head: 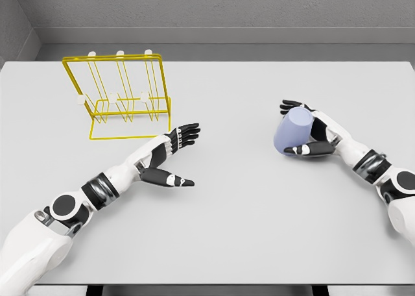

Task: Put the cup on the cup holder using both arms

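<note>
You see smooth lavender cup (295,131), cylindrical, tilted, clasped in right hand (310,132), well right of rack (120,97). Rack: thin yellow wire, white-tipped pegs, on matte grey table (246,218). Left hand (170,154) flat, fingers spread, empty, just below-right of rack.

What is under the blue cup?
The grey table lies under the cup. The right hand wraps around the cup, thumb in front and fingertips showing behind it. The palm side is hidden by the cup, and whether its base touches the table cannot be told.
</note>
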Controlling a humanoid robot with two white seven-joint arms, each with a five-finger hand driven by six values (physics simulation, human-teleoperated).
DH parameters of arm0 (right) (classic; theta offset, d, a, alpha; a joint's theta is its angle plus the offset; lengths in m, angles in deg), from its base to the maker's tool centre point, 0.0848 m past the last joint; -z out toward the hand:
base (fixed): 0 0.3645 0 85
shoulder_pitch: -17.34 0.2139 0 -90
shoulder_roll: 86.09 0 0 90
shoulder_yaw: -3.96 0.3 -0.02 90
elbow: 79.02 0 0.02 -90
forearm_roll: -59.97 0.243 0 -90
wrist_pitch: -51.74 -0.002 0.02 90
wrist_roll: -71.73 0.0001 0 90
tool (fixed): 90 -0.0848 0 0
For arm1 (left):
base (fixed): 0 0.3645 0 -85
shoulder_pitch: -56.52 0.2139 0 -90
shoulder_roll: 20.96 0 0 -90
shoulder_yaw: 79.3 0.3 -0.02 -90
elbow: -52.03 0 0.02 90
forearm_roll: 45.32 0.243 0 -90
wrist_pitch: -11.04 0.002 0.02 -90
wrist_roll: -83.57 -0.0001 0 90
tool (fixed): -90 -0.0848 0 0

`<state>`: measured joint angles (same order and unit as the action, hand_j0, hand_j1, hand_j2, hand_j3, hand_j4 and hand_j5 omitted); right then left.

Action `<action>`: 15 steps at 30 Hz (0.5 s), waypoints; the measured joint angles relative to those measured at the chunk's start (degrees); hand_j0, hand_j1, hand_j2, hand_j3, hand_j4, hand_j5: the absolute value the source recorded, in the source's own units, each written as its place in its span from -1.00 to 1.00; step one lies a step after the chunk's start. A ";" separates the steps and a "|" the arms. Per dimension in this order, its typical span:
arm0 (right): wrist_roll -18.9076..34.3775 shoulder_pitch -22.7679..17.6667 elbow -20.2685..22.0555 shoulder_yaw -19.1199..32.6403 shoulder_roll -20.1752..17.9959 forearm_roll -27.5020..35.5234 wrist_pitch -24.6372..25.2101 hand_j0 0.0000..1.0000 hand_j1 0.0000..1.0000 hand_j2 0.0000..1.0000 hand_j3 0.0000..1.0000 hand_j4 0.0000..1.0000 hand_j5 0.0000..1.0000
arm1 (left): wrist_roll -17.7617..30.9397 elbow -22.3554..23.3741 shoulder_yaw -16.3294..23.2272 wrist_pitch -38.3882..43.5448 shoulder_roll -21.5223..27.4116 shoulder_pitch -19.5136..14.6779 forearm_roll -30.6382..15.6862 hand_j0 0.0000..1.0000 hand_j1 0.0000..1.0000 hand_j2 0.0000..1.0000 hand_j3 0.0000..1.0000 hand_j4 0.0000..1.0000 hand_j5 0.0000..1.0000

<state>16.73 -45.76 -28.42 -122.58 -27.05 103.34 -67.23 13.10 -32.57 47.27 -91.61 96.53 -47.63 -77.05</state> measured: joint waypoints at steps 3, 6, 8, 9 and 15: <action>0.01 0.00 -0.13 0.06 0.04 0.06 0.00 0.55 0.55 0.55 0.55 0.55 0.55 | -0.01 0.00 0.00 0.01 -0.01 0.00 0.00 1.00 1.00 1.00 1.00 1.00 1.00; 0.02 0.00 -0.13 0.07 0.04 0.04 -0.03 0.50 0.50 0.50 0.50 0.50 0.50 | -0.01 0.04 0.00 0.01 -0.01 0.00 0.00 1.00 1.00 1.00 1.00 1.00 1.00; 0.02 0.00 -0.13 0.08 0.01 -0.01 -0.09 0.50 0.50 0.50 0.50 0.50 0.50 | -0.04 0.06 0.00 0.03 -0.01 0.00 0.00 1.00 1.00 1.00 1.00 1.00 1.00; 0.02 0.09 -0.13 0.08 -0.03 -0.03 -0.12 0.49 0.49 0.49 0.49 0.49 0.49 | -0.06 0.07 0.00 0.03 -0.01 0.00 0.00 1.00 1.00 1.00 1.00 1.00 1.00; 0.01 1.58 0.44 0.15 -0.33 -0.01 -0.44 0.49 0.49 0.49 0.49 0.49 0.49 | -0.10 0.09 0.00 0.02 -0.01 0.00 0.00 1.00 1.00 1.00 1.00 1.00 1.00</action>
<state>16.74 -44.18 -27.98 -122.42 -27.38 103.34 -67.67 13.00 -32.48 47.27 -91.60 96.53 -47.63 -77.05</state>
